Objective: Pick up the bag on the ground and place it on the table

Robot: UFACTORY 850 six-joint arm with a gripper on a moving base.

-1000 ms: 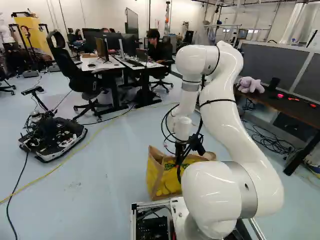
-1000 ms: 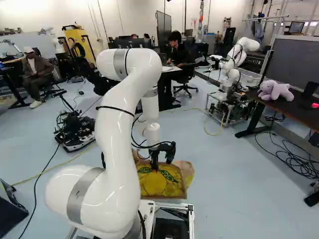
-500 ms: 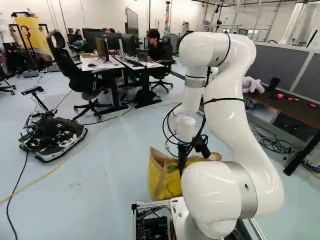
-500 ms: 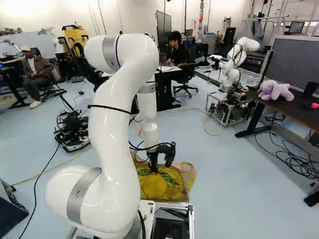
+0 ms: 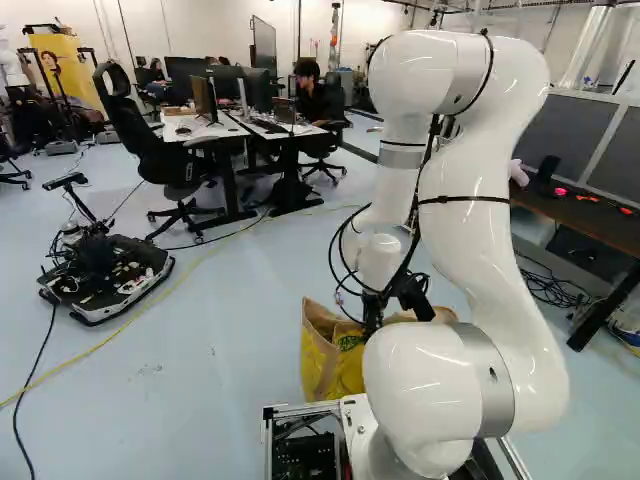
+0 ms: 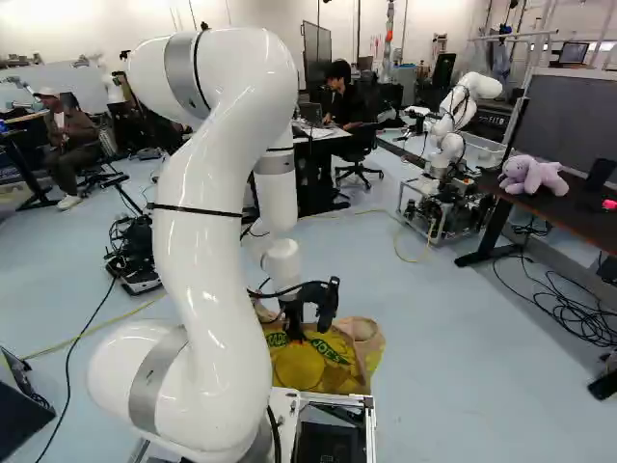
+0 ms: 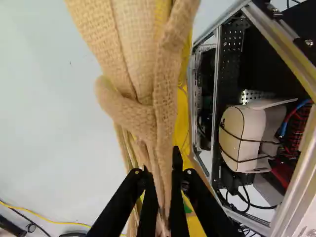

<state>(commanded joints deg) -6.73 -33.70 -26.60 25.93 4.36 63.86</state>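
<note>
Right, bag [image 6: 304, 368] is just ahead of the base frame [image 7: 217, 106], upright, its bottom hidden, so can't tell if it's clear of the floor [image 6: 463, 357]. Claw [image 7: 161, 185] is pinched narrow on the gathered handles [image 7: 129, 117], cloth squeezed between both fingers. Reads as grasp done, lift in hand. Next: straight up till the bottom clears floor and frame, then swing toward the dark table [image 6: 569, 206] on the right, if that's the target. Handles: coarse tan weave, folded, limp. Body: smoother yellow print, tan sides, boxy but soft, so expect sag and sway. Table: flat dark top, plush toy [image 6: 533, 176] on it; set down beside that.
</note>
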